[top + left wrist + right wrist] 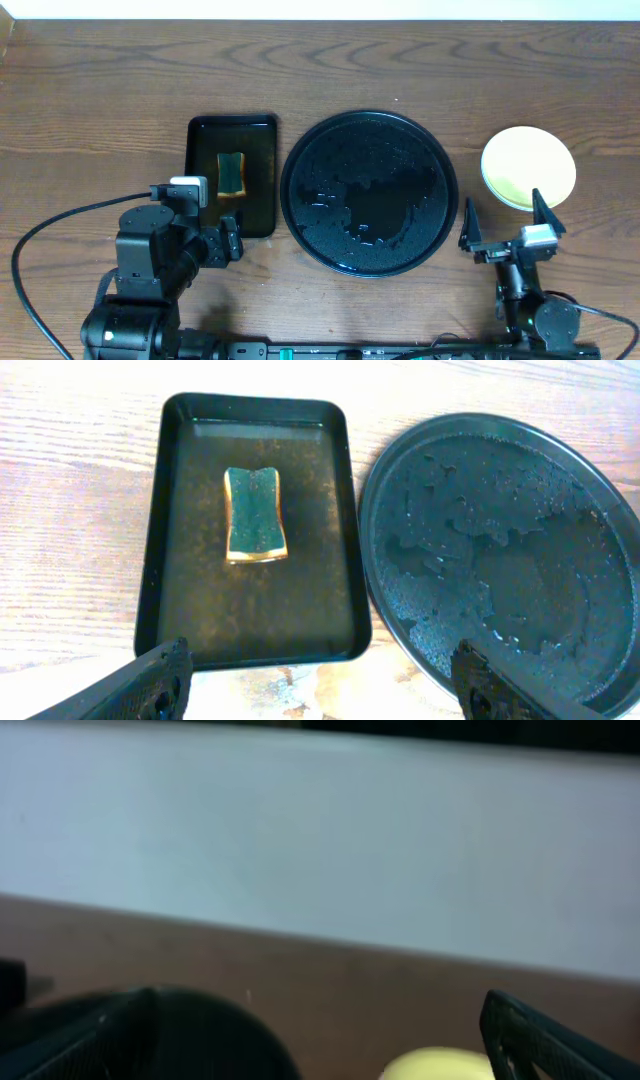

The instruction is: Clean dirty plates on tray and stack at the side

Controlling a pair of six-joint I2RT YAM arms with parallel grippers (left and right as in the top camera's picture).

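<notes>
Overhead, the left hand (226, 242) sits near the front-left of the round tray (372, 135), its fingers spread wide and holding nothing. Just beside the tray on its left lies a small rectangular tray (203, 160) with a green sponge (232, 172) in the middle. The round tray itself carries no plates, only a patchy wet film. To its right, apart from the rim, a pale yellow plate (528, 165) rests on the surface; whether the others lie beneath it I cannot tell. The right hand (503, 198) hovers at that plate's near edge, open and empty. I'd say stacking is finished, and the next move calls only for drawing both arms clear. Nothing blocks them.
</notes>
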